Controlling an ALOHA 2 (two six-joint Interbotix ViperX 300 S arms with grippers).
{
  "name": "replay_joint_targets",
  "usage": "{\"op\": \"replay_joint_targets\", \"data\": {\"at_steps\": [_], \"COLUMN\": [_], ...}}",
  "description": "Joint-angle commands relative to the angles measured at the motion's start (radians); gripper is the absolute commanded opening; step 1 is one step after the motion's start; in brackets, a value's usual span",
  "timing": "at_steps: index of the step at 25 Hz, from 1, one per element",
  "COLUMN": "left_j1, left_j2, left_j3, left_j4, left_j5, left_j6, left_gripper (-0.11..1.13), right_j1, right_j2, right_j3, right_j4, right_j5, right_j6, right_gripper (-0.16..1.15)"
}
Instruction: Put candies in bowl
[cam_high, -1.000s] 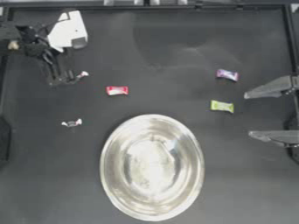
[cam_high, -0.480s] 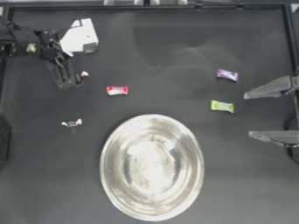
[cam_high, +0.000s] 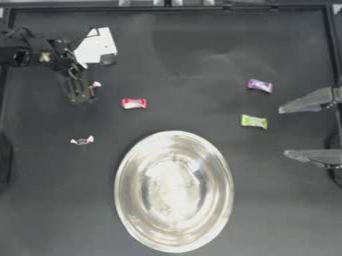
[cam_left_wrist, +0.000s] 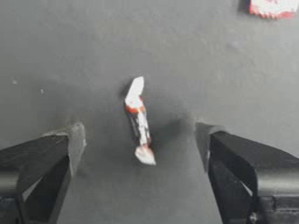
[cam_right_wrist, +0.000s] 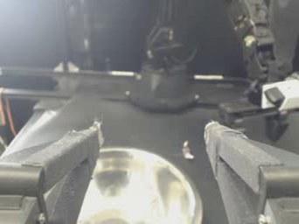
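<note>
A white twist-wrapped candy (cam_left_wrist: 139, 120) with a red mark lies on the dark counter (cam_high: 187, 65) squarely between the jaws of the left gripper (cam_left_wrist: 140, 146), which stand wide apart with a clear gap on each side of the wrapper and hold nothing. The step in hand looks like the pick of this first sweet: the jaws are lined up and low, so the next move calls for a short drop to the counter and a close across the thin wrapper, then a carry to the silver bowl (cam_high: 174, 190), which sits well apart from these jaws and appears empty. Beyond them, the red candy (cam_high: 133, 103) lies near, a second white one (cam_high: 82, 141) farther off. The purple candy (cam_high: 260, 85) and green candy (cam_high: 253, 121) lie near the right gripper (cam_high: 307, 129), which is drawn back at the counter's edge, jaws spread wide and empty.
</note>
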Motion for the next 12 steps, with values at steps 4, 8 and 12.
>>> {"op": "replay_joint_targets", "data": {"at_steps": [4,8,12], "left_j1": [0.003,0.003,0.003], "left_j2": [0.005,0.014,0.017], "left_j3": [-0.021,-0.021,-0.021], "left_j4": [0.002,0.002,0.0], "left_j5": [-0.009,-0.011,-0.011], "left_j6": [0.003,0.003,0.003], "left_gripper": [1.02,1.02,0.99], "right_j1": [0.002,0.0,0.0], "right_j2": [0.003,0.003,0.002], "right_j3": [-0.011,-0.009,-0.008], "right_j4": [0.002,0.002,0.002], "right_j5": [-0.008,-0.008,-0.008], "right_j6": [0.002,0.002,0.002], "right_gripper": [0.99,0.99,0.99]}}
